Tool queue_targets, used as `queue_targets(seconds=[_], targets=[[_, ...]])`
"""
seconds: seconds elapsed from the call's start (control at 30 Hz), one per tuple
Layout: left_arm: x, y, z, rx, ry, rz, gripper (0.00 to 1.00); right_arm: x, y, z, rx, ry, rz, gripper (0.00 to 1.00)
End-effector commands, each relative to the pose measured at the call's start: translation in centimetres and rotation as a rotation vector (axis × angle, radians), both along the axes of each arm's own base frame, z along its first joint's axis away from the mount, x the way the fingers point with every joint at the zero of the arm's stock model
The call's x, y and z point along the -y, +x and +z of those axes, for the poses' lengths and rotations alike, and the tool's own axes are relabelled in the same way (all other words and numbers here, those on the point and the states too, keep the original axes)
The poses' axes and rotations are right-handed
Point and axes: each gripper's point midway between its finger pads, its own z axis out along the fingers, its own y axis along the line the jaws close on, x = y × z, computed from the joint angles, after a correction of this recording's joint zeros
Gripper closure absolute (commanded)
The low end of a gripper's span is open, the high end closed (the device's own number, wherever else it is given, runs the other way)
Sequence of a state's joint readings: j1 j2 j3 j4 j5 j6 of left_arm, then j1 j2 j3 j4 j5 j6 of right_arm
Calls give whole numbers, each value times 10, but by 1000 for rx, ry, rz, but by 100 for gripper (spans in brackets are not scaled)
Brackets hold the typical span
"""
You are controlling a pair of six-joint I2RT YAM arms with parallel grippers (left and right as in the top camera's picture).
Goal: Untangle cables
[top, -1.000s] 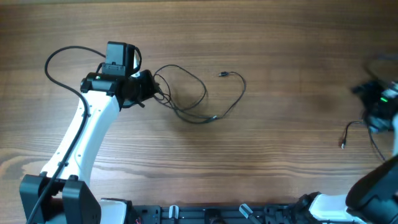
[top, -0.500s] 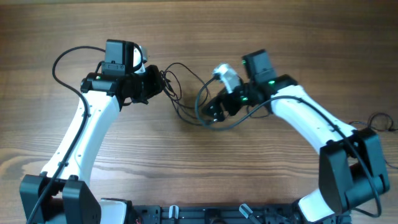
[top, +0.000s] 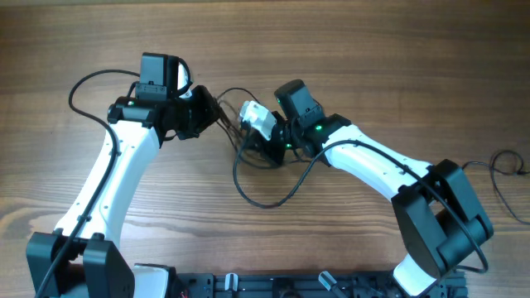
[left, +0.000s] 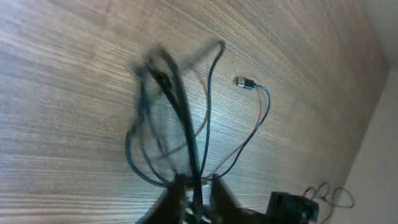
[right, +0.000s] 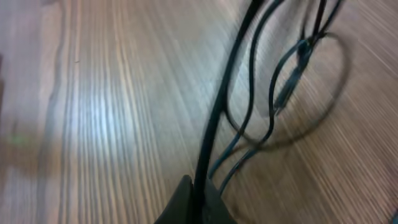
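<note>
I have the left gripper (top: pixel 214 116) and right gripper (top: pixel 263 146) clenched side by side on the cables (top: pixel 265 204), upper centre; the slack loops toward lower centre.

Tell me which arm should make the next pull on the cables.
Right, probably. The right fingers are shut on a strand of the cables, and there is bare table on that side to draw it into. The left fingers have the bunch between them and can anchor it.

One left tool (top: pixel 217 114), one right tool (top: pixel 252 142), one cable tangle (left: pixel 185 118)
</note>
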State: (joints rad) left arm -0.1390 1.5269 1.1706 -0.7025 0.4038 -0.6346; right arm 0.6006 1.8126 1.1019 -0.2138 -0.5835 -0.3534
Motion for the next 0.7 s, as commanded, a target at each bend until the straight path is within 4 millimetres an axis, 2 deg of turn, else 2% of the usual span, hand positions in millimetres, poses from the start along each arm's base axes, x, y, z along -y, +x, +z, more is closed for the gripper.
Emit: queue_targets(seconds=[0.0, 0.07, 0.13, 0.2, 0.27, 0.33, 0.4, 0.5, 0.67], targets=[[1, -4, -6, -26, -5, -2, 65, 1, 13, -4, -62, -1, -135, 96], [-5, -5, -9, -34, 25, 13, 44, -5, 21, 4, -82, 47, -191, 96], [-10, -8, -13, -51, 56, 28, 32, -8, 29, 11, -76, 80, -227, 96], [-12, -11, -16, -70, 67, 32, 32, -3, 38, 10, -69, 68, -292, 96], [-13, -14, -17, -83, 70, 32, 40, 8, 50, 5, -76, 43, -380, 96], [-18, -16, -20, -92, 96, 45, 43, 20, 60, 3, -97, 35, -458, 96], [-25, -18, -28, -116, 124, 97, 40, 36, 73, 3, -144, 53, -549, 96], [-36, -25, -45, -181, 137, 220, 36, 51, 82, 1, -155, 50, -590, 96], [-31, -29, -70, -171, 135, 206, 32, 55, 78, -4, -174, 29, -594, 96]])
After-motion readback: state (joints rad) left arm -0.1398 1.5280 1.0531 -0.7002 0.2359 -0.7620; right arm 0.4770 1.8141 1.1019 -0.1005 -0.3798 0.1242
